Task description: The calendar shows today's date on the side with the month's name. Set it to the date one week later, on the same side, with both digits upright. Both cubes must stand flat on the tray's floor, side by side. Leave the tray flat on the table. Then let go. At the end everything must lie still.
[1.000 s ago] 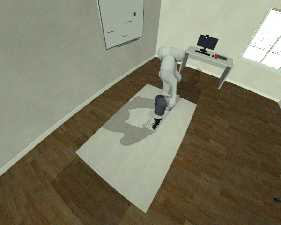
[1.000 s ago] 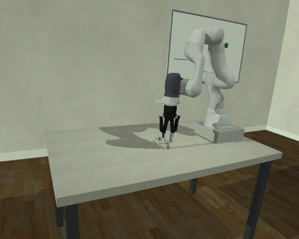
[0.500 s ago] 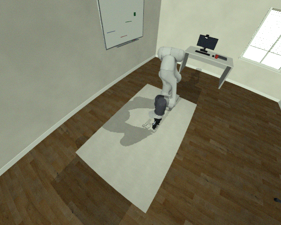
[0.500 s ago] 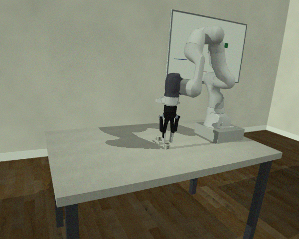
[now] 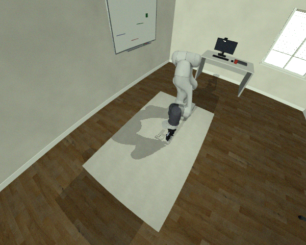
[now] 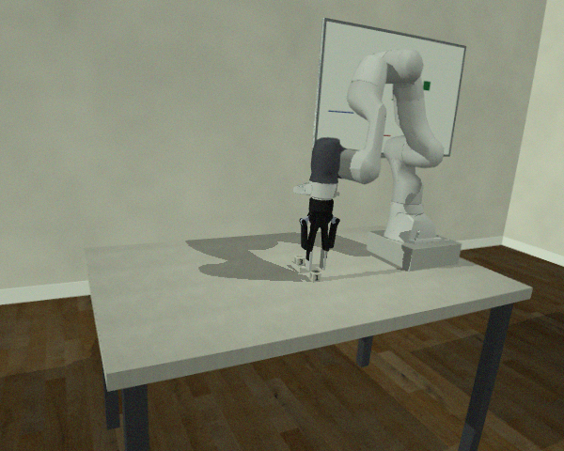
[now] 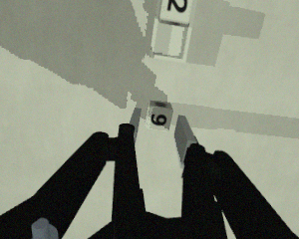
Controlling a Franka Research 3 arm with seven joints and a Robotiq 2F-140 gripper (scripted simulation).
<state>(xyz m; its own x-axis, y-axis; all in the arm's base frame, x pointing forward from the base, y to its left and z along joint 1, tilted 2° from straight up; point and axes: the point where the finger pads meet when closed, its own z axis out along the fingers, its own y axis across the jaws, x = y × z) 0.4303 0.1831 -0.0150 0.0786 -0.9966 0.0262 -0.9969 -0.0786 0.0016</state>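
Observation:
A small white cube showing a 9 (image 7: pixel 159 116) lies on the table outside the tray; it also shows in the exterior view (image 6: pixel 315 275). My gripper (image 7: pixel 157 122) hangs straight down just above it, fingers partly open, one on each side, with a gap on both sides and nothing held. It also shows in the exterior view (image 6: pixel 316 264). The calendar tray (image 7: pixel 171 35) lies just beyond, flat on the table. It holds a cube showing a 2 (image 7: pixel 176 7) at the frame's top edge. The slot beside that cube is empty. The month's name is not visible.
The robot's base (image 6: pixel 414 250) stands on the table to the right of the tray. The arm throws a broad shadow (image 6: pixel 243 256) over the table left of the tray. The table's front edge is far from the cubes.

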